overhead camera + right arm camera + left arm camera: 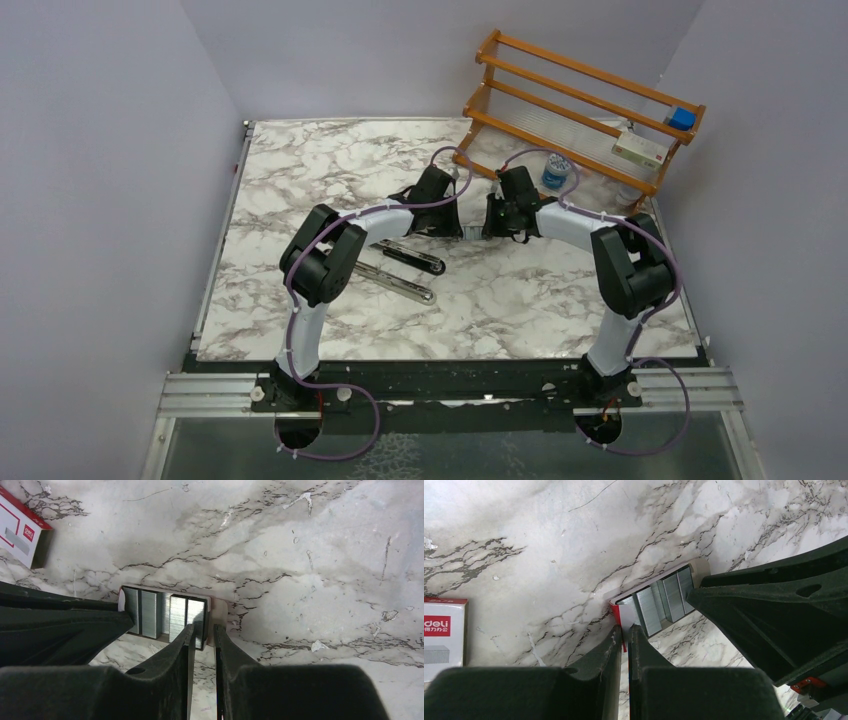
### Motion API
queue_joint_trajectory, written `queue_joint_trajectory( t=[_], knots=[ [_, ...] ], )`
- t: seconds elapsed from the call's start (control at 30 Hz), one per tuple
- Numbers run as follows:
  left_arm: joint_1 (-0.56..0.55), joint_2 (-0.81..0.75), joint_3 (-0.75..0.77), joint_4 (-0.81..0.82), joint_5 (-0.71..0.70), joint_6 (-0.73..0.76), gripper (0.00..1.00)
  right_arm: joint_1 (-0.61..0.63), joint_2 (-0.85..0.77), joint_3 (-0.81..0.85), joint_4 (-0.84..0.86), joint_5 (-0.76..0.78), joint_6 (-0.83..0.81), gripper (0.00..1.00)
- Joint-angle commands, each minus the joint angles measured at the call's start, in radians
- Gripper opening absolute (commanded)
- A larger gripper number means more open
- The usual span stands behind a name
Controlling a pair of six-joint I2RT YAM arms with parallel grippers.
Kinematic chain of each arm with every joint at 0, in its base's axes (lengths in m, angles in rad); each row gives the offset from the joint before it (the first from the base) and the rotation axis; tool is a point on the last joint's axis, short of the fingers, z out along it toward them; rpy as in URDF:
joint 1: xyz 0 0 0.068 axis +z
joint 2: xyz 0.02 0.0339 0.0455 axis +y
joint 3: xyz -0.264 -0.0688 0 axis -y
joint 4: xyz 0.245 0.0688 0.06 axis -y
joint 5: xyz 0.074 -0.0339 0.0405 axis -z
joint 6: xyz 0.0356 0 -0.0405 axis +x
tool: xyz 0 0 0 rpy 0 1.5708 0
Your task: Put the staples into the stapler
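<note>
The stapler (405, 270) lies opened out on the marble table in front of my left forearm, its black top and silver channel apart. The staples (659, 602) are grey strips in a small open tray between both grippers. My left gripper (625, 628) is shut on the tray's red and white end flap. My right gripper (204, 627) stands at the tray's other end, its fingers a narrow gap apart around the last strip (195, 620) and the tray's end wall. The red and white staple box sleeve (441, 630) lies apart on the table.
An orange wooden rack (580, 100) stands at the back right, with a white box (640, 150) and a blue thing (682, 118) on it. A small bottle (555, 172) stands just behind my right gripper. Grey walls close in both sides.
</note>
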State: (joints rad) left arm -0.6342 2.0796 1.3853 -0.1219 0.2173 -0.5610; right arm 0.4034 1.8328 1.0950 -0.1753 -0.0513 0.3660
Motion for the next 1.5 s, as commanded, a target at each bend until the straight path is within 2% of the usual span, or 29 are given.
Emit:
queue_joint_trajectory(
  t=[0.0, 0.43, 0.77, 1.03, 1.27, 1.47],
  knots=[
    [0.002, 0.005, 0.009, -0.037, -0.004, 0.012, 0.01, -0.009, 0.030, 0.002, -0.010, -0.001, -0.007, 0.23],
    [0.002, 0.008, 0.011, -0.037, -0.003, 0.012, 0.01, -0.011, 0.059, 0.003, 0.010, -0.077, -0.009, 0.30],
    [0.002, 0.011, 0.012, -0.036, -0.001, 0.011, 0.01, -0.012, 0.085, 0.005, 0.036, -0.153, -0.002, 0.31],
    [0.003, 0.016, 0.014, -0.038, 0.002, 0.010, 0.01, -0.012, 0.102, 0.023, -0.008, -0.099, -0.020, 0.30],
    [0.005, 0.014, 0.014, -0.038, 0.002, 0.009, 0.01, -0.012, 0.089, 0.012, -0.011, -0.074, -0.027, 0.15],
    [0.007, 0.014, 0.014, -0.037, 0.002, 0.010, 0.01, -0.018, 0.065, -0.007, 0.034, -0.125, -0.006, 0.11]
  ],
)
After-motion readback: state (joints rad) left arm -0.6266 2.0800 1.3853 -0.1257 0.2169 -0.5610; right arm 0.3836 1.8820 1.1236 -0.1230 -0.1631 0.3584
